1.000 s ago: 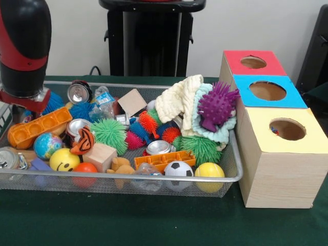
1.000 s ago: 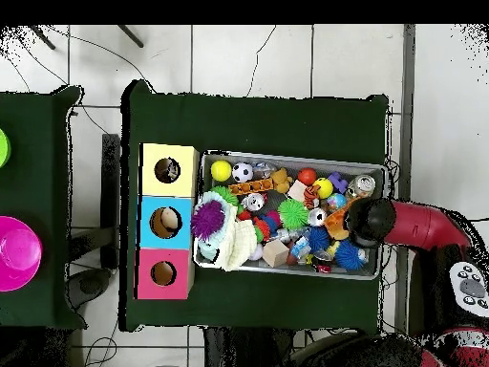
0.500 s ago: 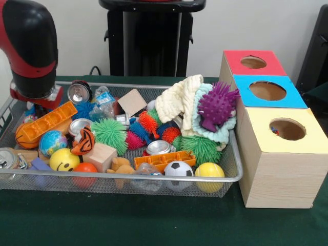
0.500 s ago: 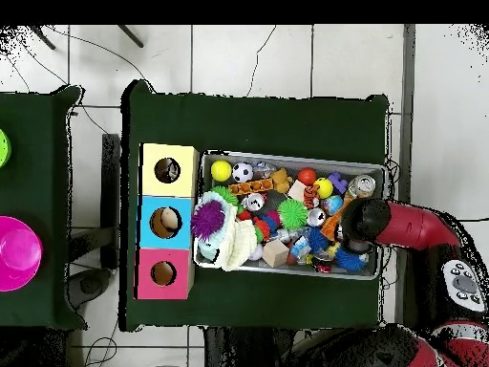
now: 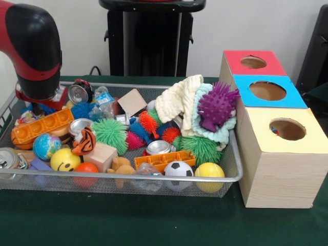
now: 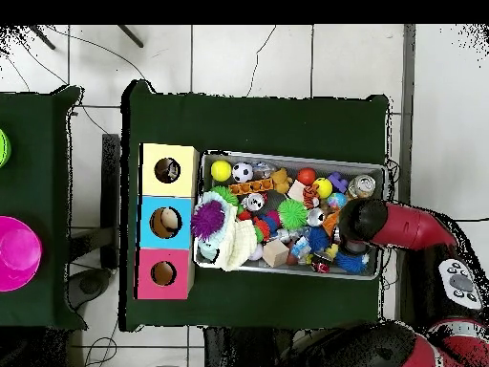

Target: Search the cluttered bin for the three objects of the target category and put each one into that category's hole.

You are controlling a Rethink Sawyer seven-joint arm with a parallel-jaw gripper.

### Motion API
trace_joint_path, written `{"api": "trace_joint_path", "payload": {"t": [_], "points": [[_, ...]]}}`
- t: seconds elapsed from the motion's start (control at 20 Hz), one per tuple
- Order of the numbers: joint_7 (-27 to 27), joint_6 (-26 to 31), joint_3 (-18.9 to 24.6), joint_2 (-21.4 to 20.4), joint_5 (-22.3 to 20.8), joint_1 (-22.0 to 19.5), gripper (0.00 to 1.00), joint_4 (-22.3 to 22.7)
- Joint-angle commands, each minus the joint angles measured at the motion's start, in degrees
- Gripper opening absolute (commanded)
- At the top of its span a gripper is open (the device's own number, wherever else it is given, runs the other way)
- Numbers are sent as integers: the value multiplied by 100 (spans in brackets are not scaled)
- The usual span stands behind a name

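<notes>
The wire mesh bin [image 5: 233, 177] is full of toys; it also shows in the overhead view [image 6: 380, 168]. My gripper [image 5: 43, 101] hangs under the red and black arm [image 5: 33, 48] at the bin's left end, low among blue spiky balls, behind an orange brick plate [image 5: 41, 125]. In the overhead view the arm's end [image 6: 357, 220] covers the gripper. The yellow-surround hole [image 5: 288, 129] is in the nearest, largest wooden box; something blue and red shows at its left inner edge. I cannot pick out a crumpled wrapper in the bin.
Blue-surround hole [image 5: 267, 90] and red-surround hole [image 5: 253, 62] lie behind the yellow one. Dented cans [image 5: 79, 93] [image 5: 159, 147], a clear plastic bottle [image 5: 104, 104], balls, wooden blocks, a purple spiky ball [image 5: 216, 106] on knitted cloths [image 5: 179, 100] crowd the bin.
The arm has shifted a little to the right in the front view, further over the bin's left end. The orange brick plate tilted and settled again.
</notes>
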Motion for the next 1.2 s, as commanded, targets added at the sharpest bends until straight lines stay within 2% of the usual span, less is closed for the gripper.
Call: {"api": "trace_joint_path", "payload": {"t": [0.05,0.5,0.6,0.75,0.85,1.2], "points": [[-137,-239,388,418,-60,1,100,332],[-172,-772,441,340,-221,-10,100,312],[-179,-895,455,251,-234,-1,100,343],[-208,-1416,486,63,-388,40,100,352],[-313,-1474,512,-68,-414,66,100,286],[-771,-605,582,-458,-223,96,100,67]]}}
